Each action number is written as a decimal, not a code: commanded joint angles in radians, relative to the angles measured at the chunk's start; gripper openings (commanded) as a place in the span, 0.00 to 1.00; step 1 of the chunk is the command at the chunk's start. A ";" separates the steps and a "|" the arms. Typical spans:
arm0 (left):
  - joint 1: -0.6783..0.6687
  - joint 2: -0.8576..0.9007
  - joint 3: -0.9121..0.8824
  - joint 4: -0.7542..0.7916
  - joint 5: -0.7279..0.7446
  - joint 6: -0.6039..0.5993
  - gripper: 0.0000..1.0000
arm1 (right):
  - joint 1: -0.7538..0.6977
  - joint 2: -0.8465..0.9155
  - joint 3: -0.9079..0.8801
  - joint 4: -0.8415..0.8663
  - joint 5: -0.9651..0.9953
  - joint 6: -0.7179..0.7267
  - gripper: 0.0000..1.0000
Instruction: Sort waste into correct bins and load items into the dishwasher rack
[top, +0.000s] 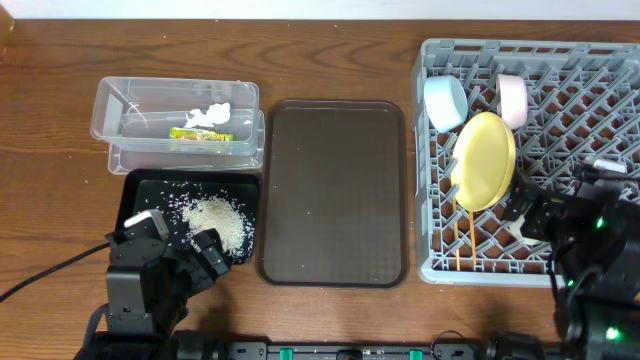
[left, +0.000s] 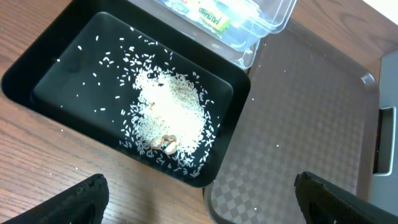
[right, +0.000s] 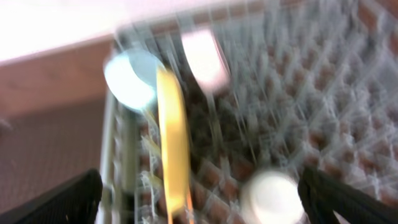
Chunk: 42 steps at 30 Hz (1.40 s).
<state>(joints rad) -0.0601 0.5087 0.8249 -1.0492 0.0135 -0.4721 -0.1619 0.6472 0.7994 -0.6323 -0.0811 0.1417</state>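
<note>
Brown wooden table throughout. The grey rack sits at right, with the yellow plate and light blue bowl upright in its upper left. Rice lies in the black tray, lower left; the wrapper and tissue are in the clear tub above. Left gripper and right gripper gape wide, empty.

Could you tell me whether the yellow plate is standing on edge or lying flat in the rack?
On edge, slightly tilted: the yellow plate shows as a thin upright strip in the right wrist view.
</note>
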 joint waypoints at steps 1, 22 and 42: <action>-0.003 -0.002 -0.008 0.000 -0.002 -0.005 0.98 | 0.070 -0.129 -0.124 0.134 0.044 0.007 0.99; -0.003 -0.002 -0.008 0.000 -0.002 -0.005 0.98 | 0.140 -0.641 -0.794 0.565 -0.035 -0.069 0.99; -0.003 -0.002 -0.008 0.000 -0.002 -0.005 0.98 | 0.140 -0.640 -0.794 0.568 -0.031 -0.069 0.99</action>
<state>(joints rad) -0.0601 0.5087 0.8230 -1.0492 0.0166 -0.4721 -0.0387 0.0147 0.0067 -0.0628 -0.0978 0.0898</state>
